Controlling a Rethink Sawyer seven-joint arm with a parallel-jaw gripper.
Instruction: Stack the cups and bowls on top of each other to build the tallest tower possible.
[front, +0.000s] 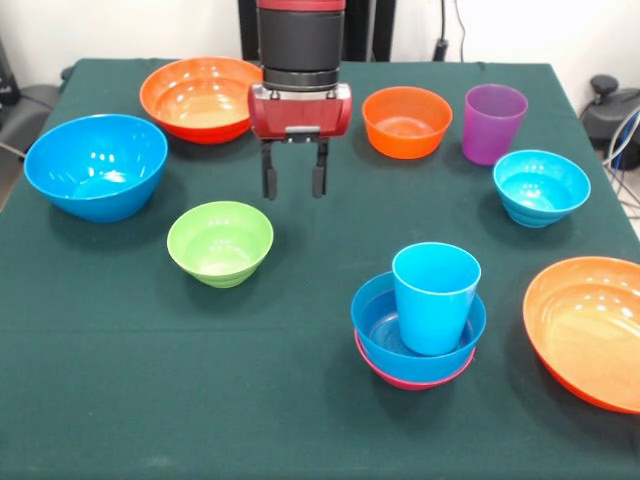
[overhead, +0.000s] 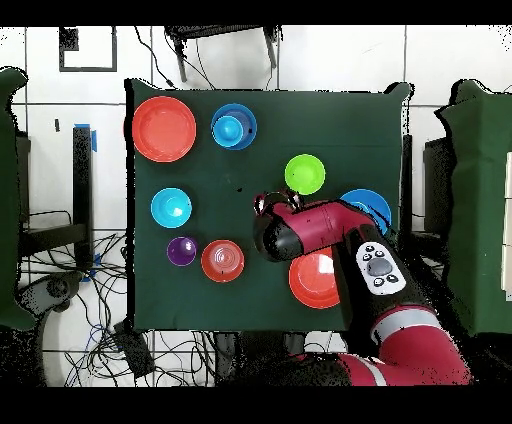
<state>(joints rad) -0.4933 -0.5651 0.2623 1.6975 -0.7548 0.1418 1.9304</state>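
Note:
The tower (front: 418, 340) stands near the table's front: a pink bowl at the base, a blue bowl in it, and the light blue cup (front: 434, 296) upright on top; from above the tower (overhead: 233, 127) shows at the far side. The purple cup (front: 492, 122) (overhead: 181, 250) stands alone at the back right. My gripper (front: 293, 180) (overhead: 266, 204) hangs open and empty above the cloth, behind and right of the green bowl (front: 220, 242) (overhead: 305, 174). Loose bowls: large blue (front: 96, 165), cyan (front: 540, 187), small orange (front: 406, 121).
A wide orange bowl (front: 202, 97) sits at the back left, another orange bowl (front: 588, 328) at the front right edge. The green tablecloth (front: 150, 380) covers the table. Cables and dark chairs (overhead: 470, 200) surround the table.

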